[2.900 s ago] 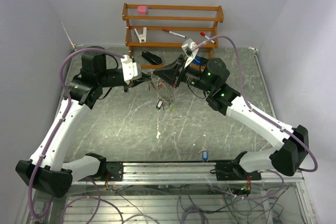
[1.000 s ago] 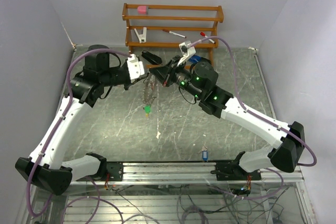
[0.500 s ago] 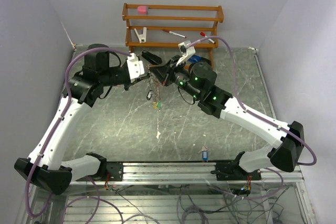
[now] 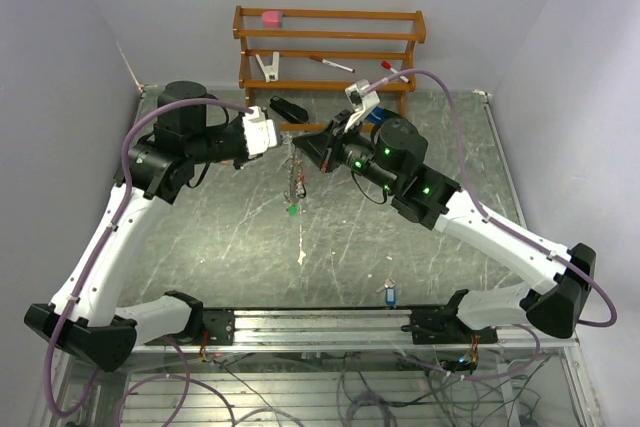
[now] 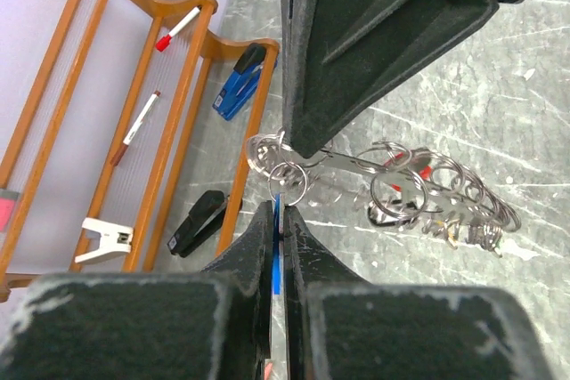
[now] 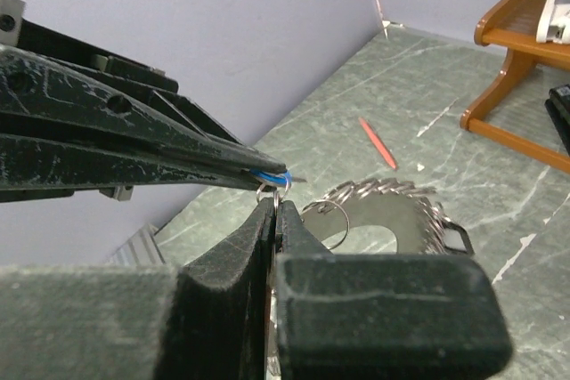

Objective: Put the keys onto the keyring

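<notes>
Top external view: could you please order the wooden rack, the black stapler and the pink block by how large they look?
1. wooden rack, by far the largest.
2. black stapler.
3. pink block, the smallest.
All three sit similarly far from the camera, so the order is safe.

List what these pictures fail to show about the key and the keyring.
- Left wrist view: the left gripper hides most of the blue key; only a sliver shows between its fingers.
- Right wrist view: the right gripper covers the spot where it clamps the keyring.
- Top view: key and keyring are too small to tell whether the key is threaded on.
</notes>
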Controlling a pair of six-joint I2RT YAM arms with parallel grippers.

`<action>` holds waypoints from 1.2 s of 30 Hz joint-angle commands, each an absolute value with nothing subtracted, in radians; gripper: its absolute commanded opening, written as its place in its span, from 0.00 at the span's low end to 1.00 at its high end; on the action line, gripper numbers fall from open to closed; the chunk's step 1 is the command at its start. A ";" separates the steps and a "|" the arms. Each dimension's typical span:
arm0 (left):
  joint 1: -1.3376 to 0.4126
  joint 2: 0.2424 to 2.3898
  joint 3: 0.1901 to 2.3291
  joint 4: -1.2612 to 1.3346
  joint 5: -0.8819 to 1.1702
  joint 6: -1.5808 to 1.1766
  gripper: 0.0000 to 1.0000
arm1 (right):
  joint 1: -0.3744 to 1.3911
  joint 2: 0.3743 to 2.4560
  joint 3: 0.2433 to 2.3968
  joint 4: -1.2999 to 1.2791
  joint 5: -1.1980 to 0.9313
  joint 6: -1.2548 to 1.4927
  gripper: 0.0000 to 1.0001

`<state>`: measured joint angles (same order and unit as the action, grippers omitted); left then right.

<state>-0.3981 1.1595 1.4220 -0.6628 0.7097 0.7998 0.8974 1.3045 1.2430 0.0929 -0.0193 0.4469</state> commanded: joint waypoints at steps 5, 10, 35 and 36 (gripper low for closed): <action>-0.407 1.183 1.486 -0.687 0.708 0.848 0.07 | 0.878 1.270 1.235 0.055 -0.082 0.454 0.00; -0.407 1.197 1.501 -0.703 0.727 0.876 0.07 | 0.845 1.257 1.181 0.083 -0.127 0.486 0.24; -0.407 1.322 1.236 -0.314 0.555 1.032 0.07 | 0.580 1.199 1.008 -0.133 -0.131 0.421 0.44; -0.407 1.342 1.240 -0.308 0.537 1.062 0.07 | 0.572 1.199 1.009 -0.135 -0.136 0.419 0.44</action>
<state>-0.4049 1.3037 1.2297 -0.4934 0.5991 0.9745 0.6086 1.2076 1.0153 -0.1314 -0.1432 0.4419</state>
